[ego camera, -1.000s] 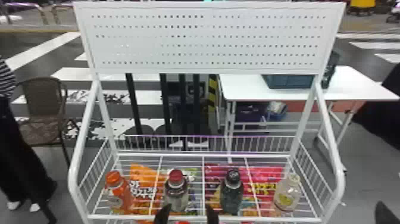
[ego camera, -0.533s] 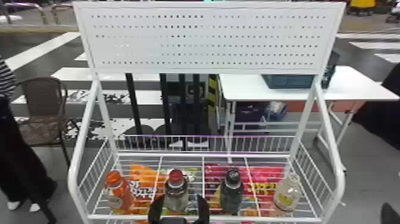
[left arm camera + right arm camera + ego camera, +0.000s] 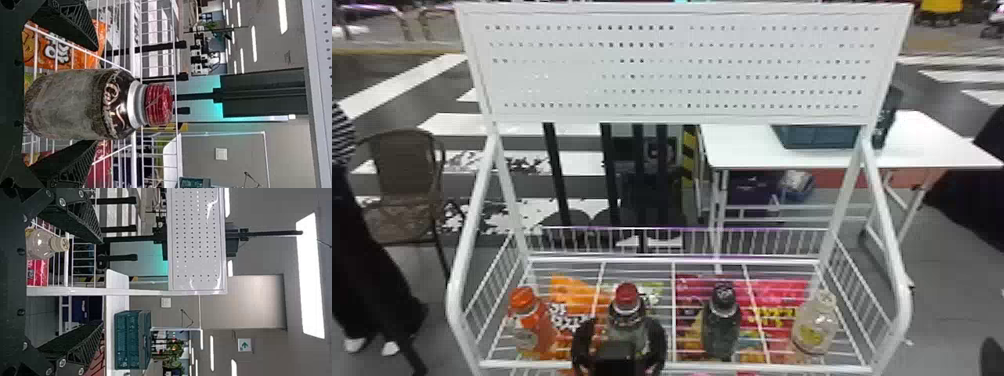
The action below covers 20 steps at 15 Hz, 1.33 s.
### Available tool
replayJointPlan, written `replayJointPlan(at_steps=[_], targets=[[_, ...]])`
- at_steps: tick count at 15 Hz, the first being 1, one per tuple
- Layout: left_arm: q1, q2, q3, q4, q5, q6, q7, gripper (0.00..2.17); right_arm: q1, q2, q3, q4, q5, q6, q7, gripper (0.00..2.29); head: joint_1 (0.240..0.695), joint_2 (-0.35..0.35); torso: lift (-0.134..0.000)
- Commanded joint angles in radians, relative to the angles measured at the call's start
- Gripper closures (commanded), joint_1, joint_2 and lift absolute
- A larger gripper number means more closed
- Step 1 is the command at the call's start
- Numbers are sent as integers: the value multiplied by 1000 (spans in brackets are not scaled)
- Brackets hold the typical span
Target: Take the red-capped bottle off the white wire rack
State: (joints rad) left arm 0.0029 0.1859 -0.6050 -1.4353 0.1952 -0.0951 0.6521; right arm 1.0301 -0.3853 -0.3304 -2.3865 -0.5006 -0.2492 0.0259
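basically, the red-capped bottle (image 3: 627, 320) stands upright on the wire shelf of the white wire rack (image 3: 673, 310), its long axis running up from the wires, and everything else can be placed from it. nearest is the left tool (image 3: 96, 95), on the robot's side of the bottle, its two fingers spread wide, one to either flank, so the bottle lies straight ahead and between them. on the flank toward the orange-capped bottle (image 3: 527, 320) there is a visible gap; on the other flank the finger sits very near, and i cannot tell whether it touches. the coming move seems to turn on that: the fingers should close across the upright axis, from the sides, then lift along it, and a small shift toward the dark-capped bottle might even out the gaps so the bottle isn't nudged or tipped. farther out, that orange-capped bottle stands to the left of the red-capped one and the dark-capped bottle (image 3: 722, 322) to its right, both apart from it; beyond the dark one is the clear bottle (image 3: 814, 325). the right tool (image 3: 102, 282), off to the bottle's right, is wide and empty, clearly the farther arm for this pick.
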Motion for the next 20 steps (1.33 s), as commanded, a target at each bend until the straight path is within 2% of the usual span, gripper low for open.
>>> replayJointPlan(at_steps=[1,3,5,7,10,12,16,17,20], targets=[[-38,-9,-1,46,29,-41,0,83,2,0,-4,3,1,0,0,174,499,0,0],[-57,-16,-1,64,33,-74,-2,134,2,-1,-9,6,1,0,0,174,499,0,0],[-60,-17,-1,59,41,-77,4,522,1,-1,-15,7,1,0,-1,174,499,0,0],[-50,-14,-1,33,43,-77,20,1035,-7,-3,-15,12,-4,3,-1,174,499,0,0],[-15,3,-1,-43,39,-74,32,1065,-18,-4,-10,17,-6,6,-1,174,499,0,0],[25,30,1,-180,29,-22,52,1062,-24,-6,-7,17,-7,6,-1,174,499,0,0],[129,98,36,-563,-34,334,70,1062,-28,-6,1,17,-6,6,-1,174,499,0,0],[177,124,77,-671,-46,398,70,1062,-30,-6,4,18,-6,6,-1,174,499,0,0],[308,161,168,-921,-109,542,57,1052,-28,-4,7,21,-6,6,0,174,499,0,0]])
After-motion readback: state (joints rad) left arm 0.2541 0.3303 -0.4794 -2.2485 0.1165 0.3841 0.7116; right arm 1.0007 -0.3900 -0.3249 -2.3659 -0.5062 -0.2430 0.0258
